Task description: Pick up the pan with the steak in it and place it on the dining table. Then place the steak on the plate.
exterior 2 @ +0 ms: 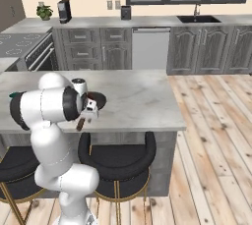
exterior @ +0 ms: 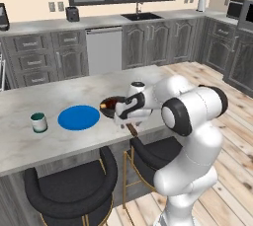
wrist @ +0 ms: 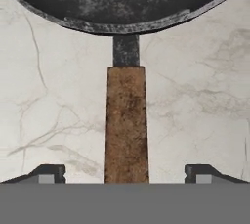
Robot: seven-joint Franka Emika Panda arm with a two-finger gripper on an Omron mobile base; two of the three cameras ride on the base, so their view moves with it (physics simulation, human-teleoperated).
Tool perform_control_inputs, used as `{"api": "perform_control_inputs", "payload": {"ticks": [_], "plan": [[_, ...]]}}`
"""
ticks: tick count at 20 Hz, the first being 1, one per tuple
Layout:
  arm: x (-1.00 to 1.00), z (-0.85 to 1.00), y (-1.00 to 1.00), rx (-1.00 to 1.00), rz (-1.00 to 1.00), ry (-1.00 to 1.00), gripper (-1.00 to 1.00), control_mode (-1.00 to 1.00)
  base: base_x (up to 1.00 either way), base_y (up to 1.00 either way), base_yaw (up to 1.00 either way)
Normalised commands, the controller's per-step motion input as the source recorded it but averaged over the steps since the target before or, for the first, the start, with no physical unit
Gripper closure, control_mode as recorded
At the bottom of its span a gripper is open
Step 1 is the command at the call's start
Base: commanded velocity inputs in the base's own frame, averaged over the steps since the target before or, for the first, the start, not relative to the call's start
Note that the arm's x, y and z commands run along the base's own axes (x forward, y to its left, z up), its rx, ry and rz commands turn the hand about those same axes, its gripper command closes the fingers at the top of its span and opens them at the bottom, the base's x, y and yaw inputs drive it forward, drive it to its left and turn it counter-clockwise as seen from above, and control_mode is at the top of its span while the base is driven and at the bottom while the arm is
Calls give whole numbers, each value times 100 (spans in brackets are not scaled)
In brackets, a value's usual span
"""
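Grey marbled dining table (exterior: 29,146) in a kitchen with dark cabinets, plank floor and black stools tucked under. The pan (wrist: 122,3) sits flat on it, near the blue plate (exterior: 78,117), brown handle pointing back toward the robot's edge. The gripper (wrist: 126,174) is spread wide, fingertips (wrist: 49,173) either side of the handle, apparently not touching it.
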Motion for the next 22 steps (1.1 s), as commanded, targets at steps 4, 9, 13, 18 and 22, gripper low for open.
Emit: {"api": "perform_control_inputs", "payload": {"ticks": [4, 9, 13, 18, 22], "plan": [[-21, 50, -1, 2, -3, 0, -100, -100, 0, 0, 0], [-46, 61, 0, 0, 0, 1, -100, -100, 0, 0, 0], [-51, 71, 0, 0, 0, 3, -100, -100, 0, 0, 0], [-66, 62, -3, 0, 0, 2, -100, -100, 0, 0, 0], [-69, 46, -9, 0, 0, 2, -100, -100, 0, 0, 0]]}}
